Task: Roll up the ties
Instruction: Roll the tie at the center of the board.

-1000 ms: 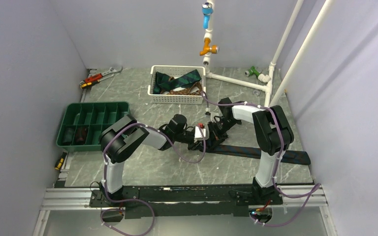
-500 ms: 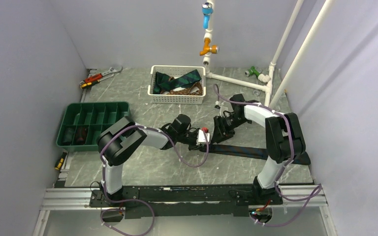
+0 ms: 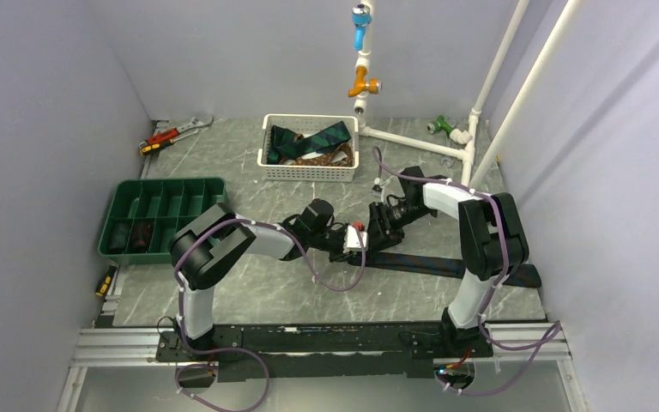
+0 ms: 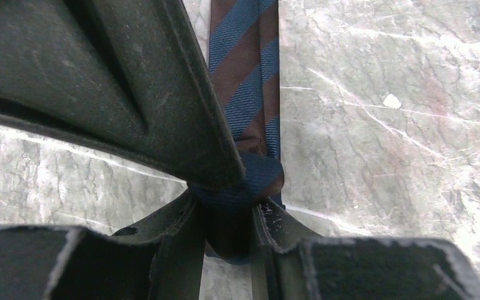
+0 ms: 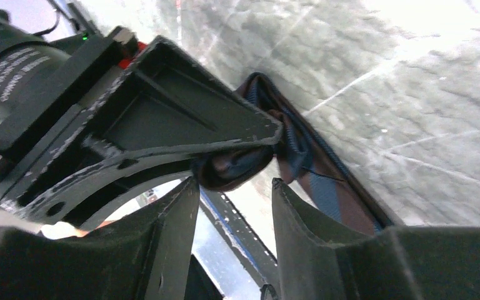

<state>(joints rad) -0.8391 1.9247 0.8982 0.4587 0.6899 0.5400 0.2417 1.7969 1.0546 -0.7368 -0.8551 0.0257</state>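
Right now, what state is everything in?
tie: laid out flat, one end rolled up.
left gripper: shut on the roll.
right gripper: open, at the roll, not clamping it.
basket: holds loose ties.
tray: two dark items in its compartments.

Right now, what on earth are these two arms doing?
They are rolling up a blue-and-brown striped fabric necktie. The left arm's tool is shut on the small roll started at one end, and the right arm's tool sits open right beside it. The rest of the necktie lies flat on the grey marble-patterned table. More ties sit in a white plastic basket at the back.
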